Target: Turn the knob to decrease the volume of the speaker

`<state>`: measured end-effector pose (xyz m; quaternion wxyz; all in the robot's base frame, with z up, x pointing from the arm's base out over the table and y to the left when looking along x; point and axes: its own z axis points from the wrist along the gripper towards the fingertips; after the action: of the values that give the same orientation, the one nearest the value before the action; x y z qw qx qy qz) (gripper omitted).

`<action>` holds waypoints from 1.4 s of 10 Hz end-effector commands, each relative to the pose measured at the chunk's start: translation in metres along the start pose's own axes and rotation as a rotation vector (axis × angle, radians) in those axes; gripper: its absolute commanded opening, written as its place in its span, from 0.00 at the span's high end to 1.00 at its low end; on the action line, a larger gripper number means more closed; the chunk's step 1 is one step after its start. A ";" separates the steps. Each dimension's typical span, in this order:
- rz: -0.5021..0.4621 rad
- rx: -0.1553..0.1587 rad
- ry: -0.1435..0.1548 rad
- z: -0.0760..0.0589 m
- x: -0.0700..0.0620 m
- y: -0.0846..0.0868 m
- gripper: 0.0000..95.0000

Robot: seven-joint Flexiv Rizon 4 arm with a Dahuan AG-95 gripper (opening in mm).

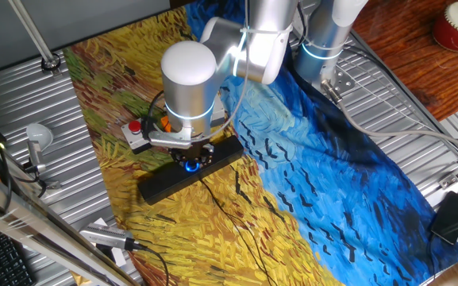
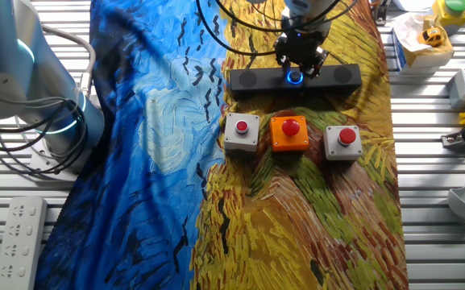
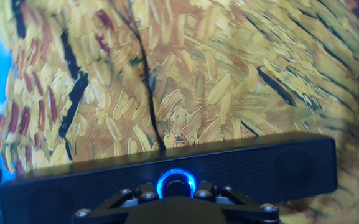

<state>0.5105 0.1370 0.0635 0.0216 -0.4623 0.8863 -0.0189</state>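
I've got the gripper (image 3: 176, 194) down on the knob (image 3: 176, 183), mid-speaker (image 3: 272, 168) on the cloth (image 3: 229, 81); fingers look closed on it. Reach done; how much turning remains, can't tell.

2 grey button boxes (image 2: 242, 132) flank an orange one (image 2: 289, 133).

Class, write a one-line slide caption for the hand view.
Gripper closes around the blue-lit knob of the black speaker on a painted cloth.

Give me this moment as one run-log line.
phase: at knob | gripper: over knob, grasp unclear | speaker: flat on cloth, dial lit blue
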 end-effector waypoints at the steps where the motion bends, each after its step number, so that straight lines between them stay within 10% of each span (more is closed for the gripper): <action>1: 0.123 -0.009 -0.014 0.001 0.000 -0.001 0.60; 14: 0.325 -0.019 -0.014 0.001 0.000 -0.001 0.60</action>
<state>0.5113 0.1364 0.0628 0.0261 -0.3122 0.9497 -0.0031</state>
